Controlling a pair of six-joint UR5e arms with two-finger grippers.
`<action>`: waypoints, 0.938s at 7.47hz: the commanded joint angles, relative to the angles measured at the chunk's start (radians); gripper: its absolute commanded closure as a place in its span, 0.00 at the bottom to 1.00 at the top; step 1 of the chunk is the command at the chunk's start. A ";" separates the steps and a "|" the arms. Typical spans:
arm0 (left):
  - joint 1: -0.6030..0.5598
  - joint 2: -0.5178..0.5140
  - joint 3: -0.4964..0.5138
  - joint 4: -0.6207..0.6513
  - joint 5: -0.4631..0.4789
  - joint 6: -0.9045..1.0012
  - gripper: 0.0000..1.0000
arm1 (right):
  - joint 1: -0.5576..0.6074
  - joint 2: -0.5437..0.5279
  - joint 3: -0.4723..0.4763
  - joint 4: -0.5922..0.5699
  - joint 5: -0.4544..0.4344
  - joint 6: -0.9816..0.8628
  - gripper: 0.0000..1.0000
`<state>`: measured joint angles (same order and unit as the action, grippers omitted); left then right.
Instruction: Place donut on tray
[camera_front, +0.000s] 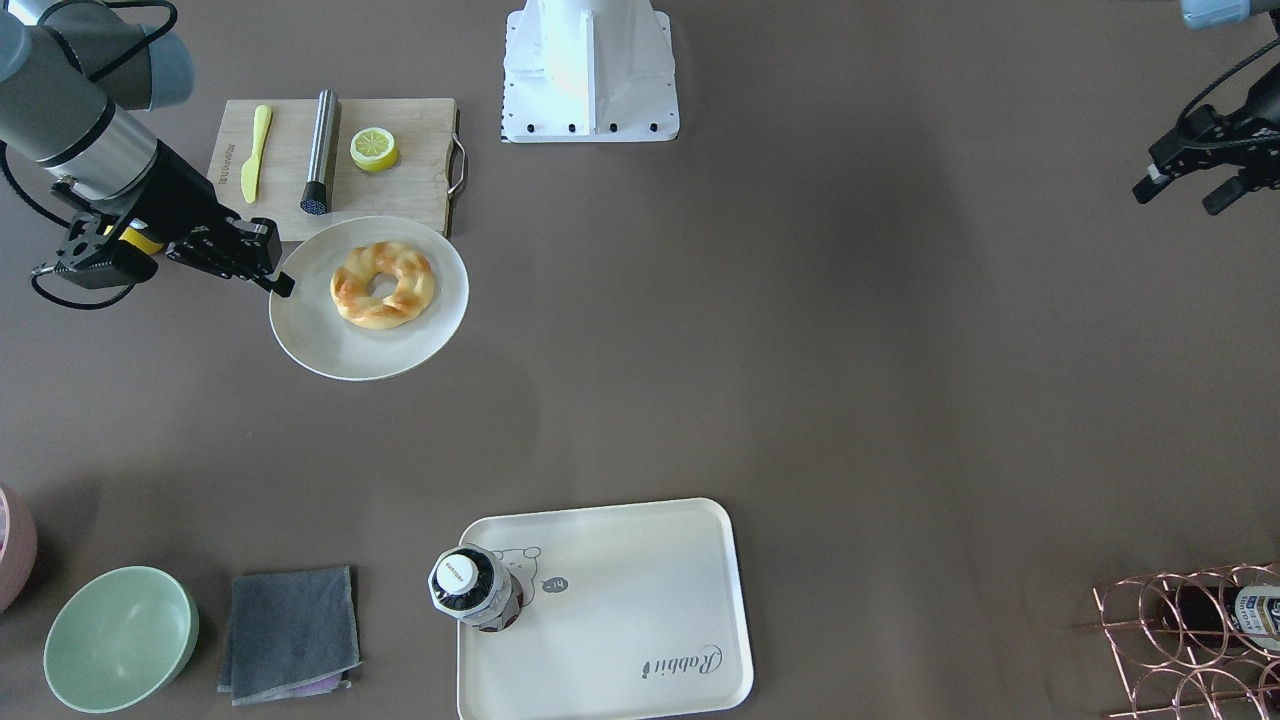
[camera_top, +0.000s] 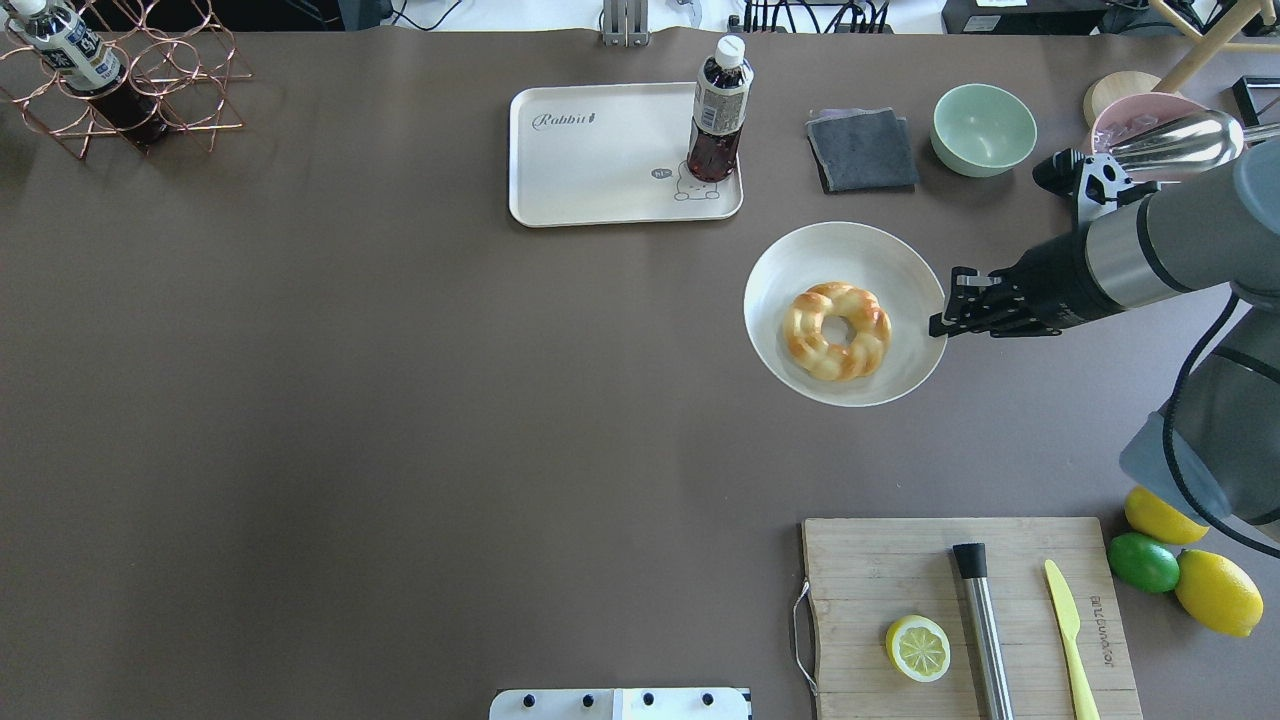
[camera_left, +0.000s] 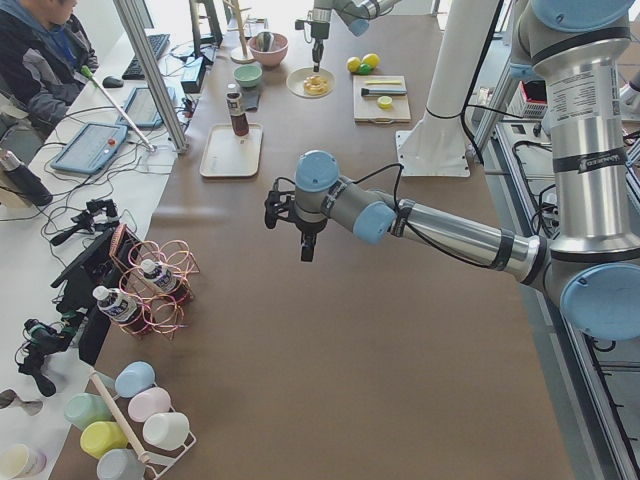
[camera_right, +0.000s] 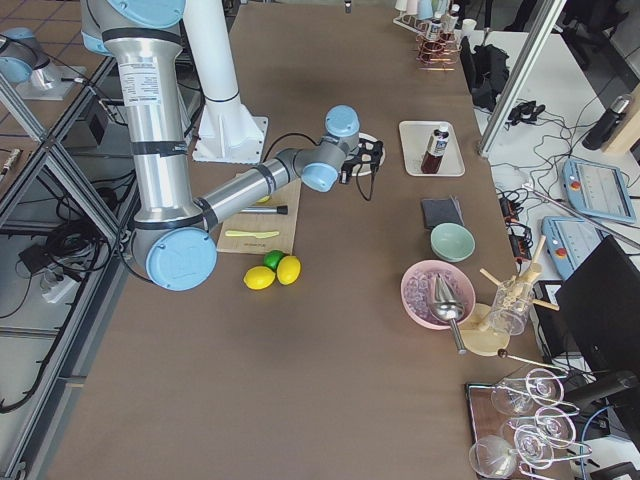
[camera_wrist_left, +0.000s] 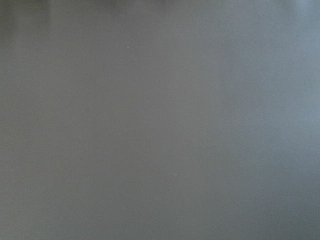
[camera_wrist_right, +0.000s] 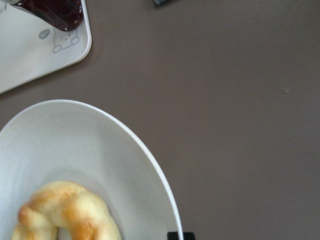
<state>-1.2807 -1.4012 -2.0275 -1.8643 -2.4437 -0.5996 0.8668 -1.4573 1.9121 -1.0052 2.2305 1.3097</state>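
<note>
Right claw (camera_top: 935, 323) pinches plate (camera_top: 800, 262) rim; donut (camera_top: 836, 331) on plate just beside.

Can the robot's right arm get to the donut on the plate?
Probably yes. The right gripper is at the rim of the plate, close beside the donut, and nothing stands between them.

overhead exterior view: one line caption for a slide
Right gripper by the rim of the plate that bears the donut; tray beyond.
</note>
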 joint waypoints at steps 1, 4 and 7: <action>0.269 -0.190 -0.039 -0.114 0.018 -0.537 0.03 | -0.089 0.159 0.036 -0.151 -0.076 0.126 1.00; 0.478 -0.365 -0.034 -0.105 0.191 -0.816 0.03 | -0.172 0.317 0.045 -0.305 -0.143 0.218 1.00; 0.512 -0.485 0.007 -0.015 0.207 -0.855 0.03 | -0.285 0.330 0.114 -0.373 -0.230 0.247 1.00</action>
<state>-0.7855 -1.8042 -2.0517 -1.9436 -2.2524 -1.4378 0.6464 -1.1356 1.9713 -1.3176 2.0455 1.5335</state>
